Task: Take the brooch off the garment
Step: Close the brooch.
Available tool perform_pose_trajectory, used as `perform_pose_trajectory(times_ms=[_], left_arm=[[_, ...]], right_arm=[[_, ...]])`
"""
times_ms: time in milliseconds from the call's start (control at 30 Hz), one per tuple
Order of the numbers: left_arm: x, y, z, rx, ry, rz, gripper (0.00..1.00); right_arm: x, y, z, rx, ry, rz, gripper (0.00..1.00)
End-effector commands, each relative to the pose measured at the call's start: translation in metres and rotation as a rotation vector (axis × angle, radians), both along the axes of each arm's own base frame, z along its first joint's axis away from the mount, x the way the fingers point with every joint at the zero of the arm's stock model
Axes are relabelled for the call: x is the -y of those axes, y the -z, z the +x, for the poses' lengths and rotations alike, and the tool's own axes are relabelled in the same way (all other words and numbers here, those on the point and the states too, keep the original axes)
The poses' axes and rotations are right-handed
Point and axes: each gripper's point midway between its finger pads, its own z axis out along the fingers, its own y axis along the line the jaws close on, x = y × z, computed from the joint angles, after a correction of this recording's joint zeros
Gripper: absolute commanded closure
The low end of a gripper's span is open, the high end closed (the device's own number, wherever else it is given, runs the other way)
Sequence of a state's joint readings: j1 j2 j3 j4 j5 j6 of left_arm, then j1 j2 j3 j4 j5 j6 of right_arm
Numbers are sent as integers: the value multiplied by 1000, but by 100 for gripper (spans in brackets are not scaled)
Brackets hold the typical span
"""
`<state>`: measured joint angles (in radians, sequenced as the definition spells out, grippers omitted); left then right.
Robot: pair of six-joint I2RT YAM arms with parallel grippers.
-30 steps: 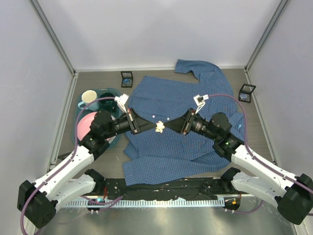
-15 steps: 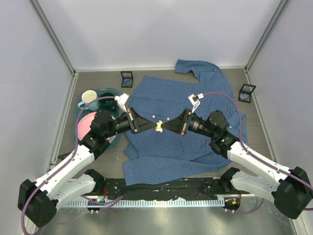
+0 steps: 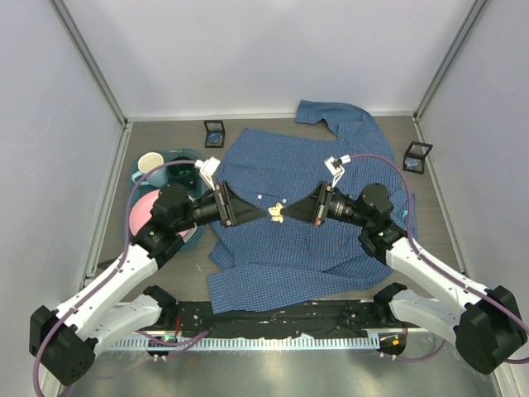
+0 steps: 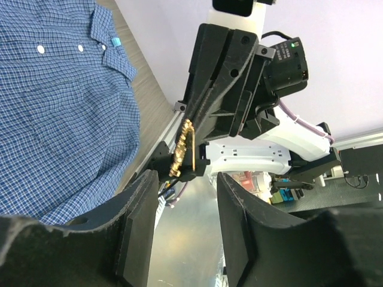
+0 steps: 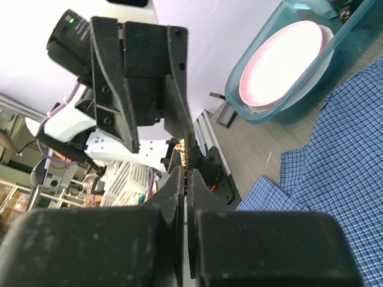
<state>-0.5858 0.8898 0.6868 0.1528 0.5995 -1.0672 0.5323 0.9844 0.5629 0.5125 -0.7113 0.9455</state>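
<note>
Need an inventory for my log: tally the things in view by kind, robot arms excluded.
shirt: 1
brooch: 1
small black-framed boxes: 2
teal tub: 1
pink plate: 1
cup: 1
Total: 7

Robot lab enclosure, white walls (image 3: 264, 50), aluminium posts (image 3: 89, 59)

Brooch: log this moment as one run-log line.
gold-coloured metal brooch | pinched in shut right tool | left tool open, facing it | held above blue checked cloth shirt, off the cloth
</note>
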Motion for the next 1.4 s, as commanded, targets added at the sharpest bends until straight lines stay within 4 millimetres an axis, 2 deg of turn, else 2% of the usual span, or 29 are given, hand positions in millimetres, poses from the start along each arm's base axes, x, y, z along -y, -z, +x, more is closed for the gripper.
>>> perform_pose_trajectory(times_ms=[0,100,200,467,900,1000,1133,1200,1233,1333,1367], left_arm=[[5,-16,-3,54,65,-19,52],[7,-16,-2,54,78,-16,53],[8,-16,-2,61,84,-20,61],[12,-20,-5,73,122,-44,62],[16,-15,-2,46,138,-46,75],[17,-15,-2,45,146,-47,82],[17,-17,-4,59,154,-47,98],[16,-18,-4,63,151,-44,100],[16,-17,-3,62,142,-40,100],[13,-20,-2,68,116,-39,100],[12,-20,-1,70,107,-38,100]], right_arm=[[-2,-19,-15,64,-81,41,99],[-2,-18,-15,64,-92,38,99],[-3,-18,-16,63,-101,34,99],[-6,-14,-15,50,-122,26,99],[-7,-16,-16,49,-134,34,99],[-7,-15,-15,45,-136,35,99],[-8,-17,-14,40,-134,38,99],[-8,-17,-13,25,-130,41,89],[-8,-18,-14,27,-131,47,76],[-5,-22,-18,35,-129,67,61],[-5,-23,-18,37,-128,68,59]])
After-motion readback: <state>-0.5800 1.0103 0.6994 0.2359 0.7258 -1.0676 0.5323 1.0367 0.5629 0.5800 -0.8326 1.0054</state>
